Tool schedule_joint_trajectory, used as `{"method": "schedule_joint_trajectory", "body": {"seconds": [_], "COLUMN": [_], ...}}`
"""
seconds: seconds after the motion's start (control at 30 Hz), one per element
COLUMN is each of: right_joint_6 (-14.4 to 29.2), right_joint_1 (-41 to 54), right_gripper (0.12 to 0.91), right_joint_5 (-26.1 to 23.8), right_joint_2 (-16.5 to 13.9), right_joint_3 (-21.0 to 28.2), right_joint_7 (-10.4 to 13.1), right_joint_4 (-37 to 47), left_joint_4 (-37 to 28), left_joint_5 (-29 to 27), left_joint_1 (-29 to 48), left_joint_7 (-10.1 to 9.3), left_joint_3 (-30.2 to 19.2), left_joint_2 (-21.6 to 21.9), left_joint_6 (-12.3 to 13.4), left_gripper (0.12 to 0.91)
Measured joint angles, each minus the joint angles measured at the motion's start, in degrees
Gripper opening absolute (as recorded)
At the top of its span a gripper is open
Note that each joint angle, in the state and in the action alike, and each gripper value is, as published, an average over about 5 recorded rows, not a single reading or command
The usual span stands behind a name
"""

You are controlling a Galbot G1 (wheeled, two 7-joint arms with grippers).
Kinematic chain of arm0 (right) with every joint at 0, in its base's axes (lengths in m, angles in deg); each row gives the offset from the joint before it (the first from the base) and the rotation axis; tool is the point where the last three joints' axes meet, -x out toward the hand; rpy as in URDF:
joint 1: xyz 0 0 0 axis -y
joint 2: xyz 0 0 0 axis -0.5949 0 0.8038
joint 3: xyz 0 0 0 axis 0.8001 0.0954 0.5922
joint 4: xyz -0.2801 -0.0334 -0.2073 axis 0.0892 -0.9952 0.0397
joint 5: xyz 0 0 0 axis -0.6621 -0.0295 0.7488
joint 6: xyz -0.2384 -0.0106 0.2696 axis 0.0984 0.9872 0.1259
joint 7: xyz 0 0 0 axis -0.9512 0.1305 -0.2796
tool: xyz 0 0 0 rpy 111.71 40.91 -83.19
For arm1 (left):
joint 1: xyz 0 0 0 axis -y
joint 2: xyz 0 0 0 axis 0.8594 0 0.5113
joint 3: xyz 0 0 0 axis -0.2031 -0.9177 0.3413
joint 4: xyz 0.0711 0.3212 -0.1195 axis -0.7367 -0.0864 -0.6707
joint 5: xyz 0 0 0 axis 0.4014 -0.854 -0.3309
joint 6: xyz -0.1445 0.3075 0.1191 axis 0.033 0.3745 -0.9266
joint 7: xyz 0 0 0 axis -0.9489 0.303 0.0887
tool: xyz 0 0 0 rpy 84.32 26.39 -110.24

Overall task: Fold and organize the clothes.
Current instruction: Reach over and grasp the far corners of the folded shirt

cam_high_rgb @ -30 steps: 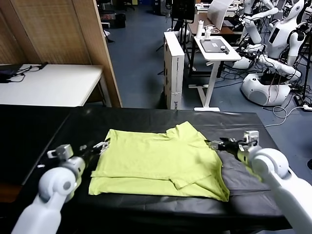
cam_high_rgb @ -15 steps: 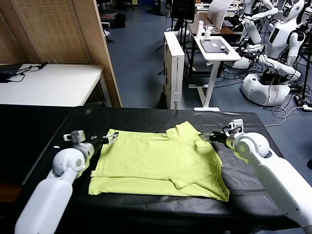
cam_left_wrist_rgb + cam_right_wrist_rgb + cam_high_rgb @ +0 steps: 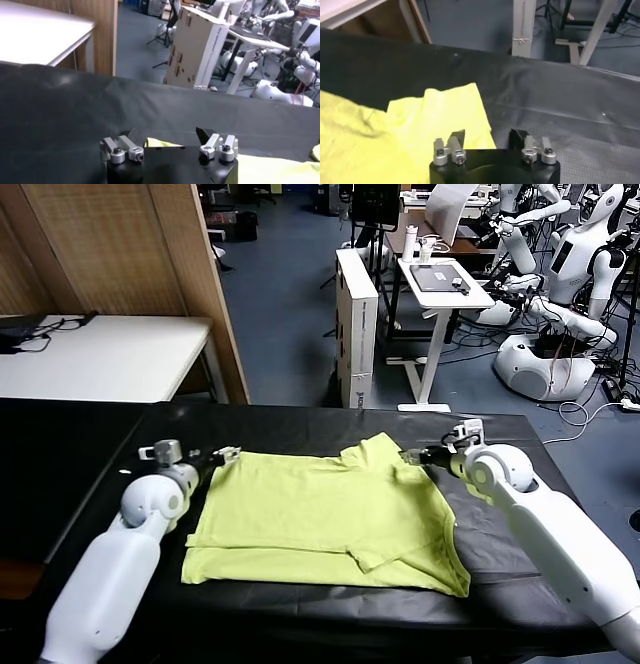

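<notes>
The clothes are one lime yellow-green T-shirt [image 3: 320, 514] lying flat and partly folded on the black tablecloth [image 3: 110, 444]. My left gripper [image 3: 222, 454] is at the shirt's far left corner. In the left wrist view its jaws [image 3: 164, 134] stand apart, with that yellow corner [image 3: 160, 143] lying between them. My right gripper [image 3: 412, 456] is at the shirt's far right sleeve edge. In the right wrist view it [image 3: 487, 135] is open, one finger over the yellow cloth [image 3: 420, 125] and the other over bare tablecloth.
The black-covered table's far edge [image 3: 330, 412] runs just behind the shirt. Beyond it stand a white table [image 3: 100, 359], a wooden partition [image 3: 130, 254], a tall cardboard box [image 3: 357, 324], a small white desk [image 3: 440, 284] and other white robots [image 3: 570, 274].
Both arms have swung toward the shirt's far edge. The left gripper went from the left side to the far left corner, and the right gripper moved inward onto the sleeve.
</notes>
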Motion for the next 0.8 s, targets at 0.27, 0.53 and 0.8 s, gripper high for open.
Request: {"method": "schedule_joint_trajectory", "body": {"seconds": [0.27, 0.53, 0.8], "right_joint_6": [-0.29, -0.51, -0.43], "right_joint_1": [1.05, 1.28, 1.10], "right_gripper": [0.671, 0.239, 0.139], "right_joint_5": [-0.50, -1.60, -3.23], "right_joint_2": [0.39, 0.42, 0.75], "right_joint_3": [0.68, 2.03, 2.61], "right_joint_7": [-0.38, -1.25, -2.40], "right_joint_4": [1.01, 1.24, 1.71], "left_joint_4": [-2.49, -3.56, -3.67], "left_joint_5": [-0.51, -0.59, -0.98], "left_joint_1": [1.04, 0.99, 0.22], "left_joint_7": [0.66, 1.15, 1.84], "left_joint_3": [-0.62, -0.86, -1.01], "left_joint_2": [-0.05, -0.05, -0.05], "left_joint_6": [0.48, 0.74, 1.16], "left_gripper": [0.182, 0.180, 0.180]}}
